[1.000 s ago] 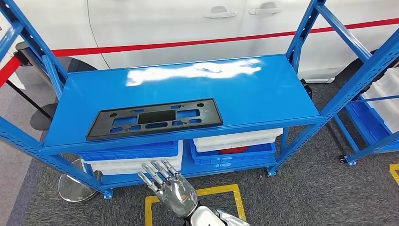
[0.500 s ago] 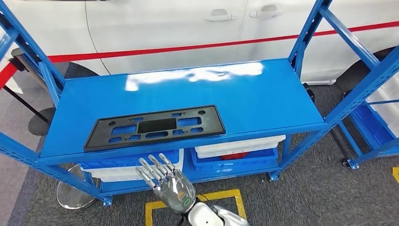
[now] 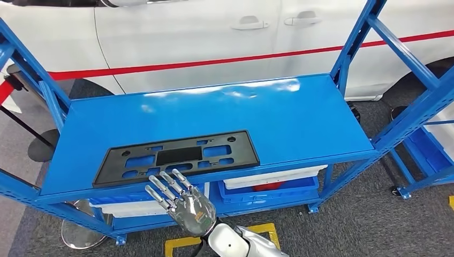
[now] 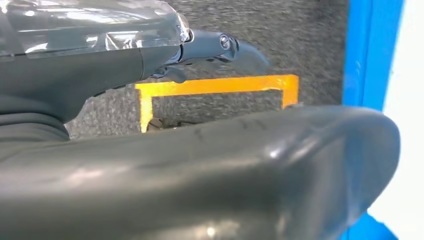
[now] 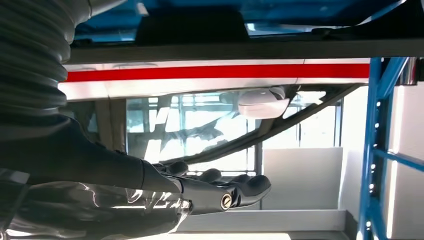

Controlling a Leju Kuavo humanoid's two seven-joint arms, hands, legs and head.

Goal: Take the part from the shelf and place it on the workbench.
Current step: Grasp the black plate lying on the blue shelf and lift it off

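Note:
The part [image 3: 176,156], a flat black rectangular plate with cut-outs, lies along the front left of the blue shelf's top board [image 3: 241,107]. My right hand [image 3: 179,202] is raised in front of the shelf's front edge, fingers spread and empty, their tips just at the part's near edge. In the right wrist view the right hand [image 5: 200,192] reaches out with straight fingers, and the part [image 5: 190,27] shows as a dark strip on the blue board. In the left wrist view my left hand [image 4: 200,165] hangs over the carpet, holding nothing.
Blue and white bins [image 3: 267,179] sit on the lower shelf. A white car [image 3: 214,32] stands behind a red barrier belt. Another blue rack [image 3: 428,150] is at the right. Yellow floor tape [image 3: 262,230] and a round metal stand base [image 3: 80,230] lie near the shelf's foot.
The camera has moved closer and the scene has shifted down. My right hand has risen from in front of the lower bins to the shelf's front edge by the part.

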